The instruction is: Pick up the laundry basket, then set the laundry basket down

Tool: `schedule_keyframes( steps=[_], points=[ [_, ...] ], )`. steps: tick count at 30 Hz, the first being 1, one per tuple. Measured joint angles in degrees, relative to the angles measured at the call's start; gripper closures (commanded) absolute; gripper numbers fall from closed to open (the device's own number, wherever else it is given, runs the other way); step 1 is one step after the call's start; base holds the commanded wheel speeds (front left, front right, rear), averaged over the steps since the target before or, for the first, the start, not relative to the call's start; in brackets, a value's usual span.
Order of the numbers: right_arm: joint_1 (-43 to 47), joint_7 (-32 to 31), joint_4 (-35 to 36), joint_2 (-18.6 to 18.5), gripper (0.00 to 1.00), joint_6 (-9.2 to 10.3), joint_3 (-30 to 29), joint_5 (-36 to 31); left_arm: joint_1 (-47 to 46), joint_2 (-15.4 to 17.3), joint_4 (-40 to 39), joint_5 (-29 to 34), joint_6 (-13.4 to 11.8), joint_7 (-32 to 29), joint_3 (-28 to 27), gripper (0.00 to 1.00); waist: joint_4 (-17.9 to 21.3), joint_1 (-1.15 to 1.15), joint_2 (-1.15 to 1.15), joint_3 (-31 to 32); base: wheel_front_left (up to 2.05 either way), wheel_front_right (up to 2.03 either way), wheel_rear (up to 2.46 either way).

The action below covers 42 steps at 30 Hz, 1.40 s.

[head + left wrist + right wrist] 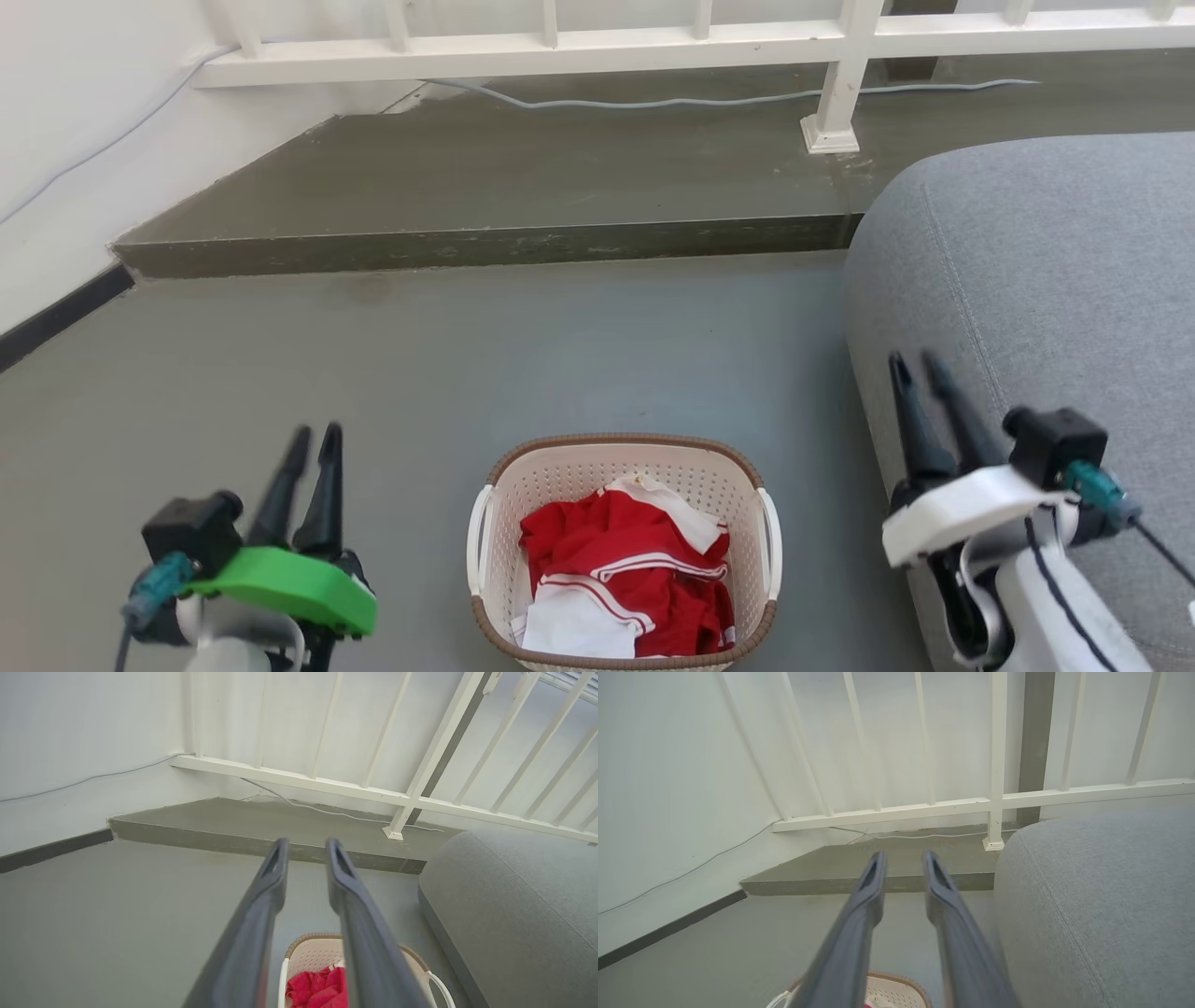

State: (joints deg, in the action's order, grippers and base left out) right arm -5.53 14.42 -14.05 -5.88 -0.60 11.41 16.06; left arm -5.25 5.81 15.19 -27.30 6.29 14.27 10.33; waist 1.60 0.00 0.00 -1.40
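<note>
The laundry basket point(624, 476), cream perforated plastic with a brown rim and white side handles, stands on the grey floor at the bottom centre of the head view, holding red and white clothes point(627, 569). My left gripper point(316, 441) hangs open to the basket's left, apart from it, with nothing between its fingers. My right gripper point(917, 364) hangs open to the basket's right, in front of the sofa, also empty. In the left wrist view the basket point(310, 954) shows low between the fingers of the left gripper point(307, 847). The right wrist view catches the basket's rim point(896, 980) below the right gripper point(903, 858).
A grey sofa point(1036, 299) fills the right side, close to the basket. A raised grey step point(485, 245) crosses the floor ahead, with a white railing point(653, 42) and a loose cable point(653, 101) behind. A white wall with a dark skirting point(56, 317) runs along the left.
</note>
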Motion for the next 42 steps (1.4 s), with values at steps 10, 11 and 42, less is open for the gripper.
schedule_keyframes(
  steps=[10, 11, 42],
  points=[
    [2.5, -0.9, -1.9, 0.7, 1.0, -0.08, -0.7, 3.1, 1.8, -0.9, 1.9, -3.5, 0.0, -1.2, -0.6, 1.0, -0.1, 0.0, 0.0, 0.1, 0.0, 0.0, 0.0],
    [2.5, -1.1, -1.9, 0.7, 1.0, -0.09, -1.0, 4.0, 1.8, -0.9, 1.9, -4.1, 0.0, -1.6, -0.8, 1.0, -0.1, 0.0, 0.0, 0.1, 0.0, 0.0, 0.0],
    [2.4, -8.0, -2.1, 1.8, 1.0, -2.08, -7.2, 28.7, 1.7, -1.7, 2.0, -24.3, 0.0, -8.3, -5.4, 1.0, -0.6, 0.0, 0.0, 0.5, 0.0, 0.0, 0.0]
  ],
)
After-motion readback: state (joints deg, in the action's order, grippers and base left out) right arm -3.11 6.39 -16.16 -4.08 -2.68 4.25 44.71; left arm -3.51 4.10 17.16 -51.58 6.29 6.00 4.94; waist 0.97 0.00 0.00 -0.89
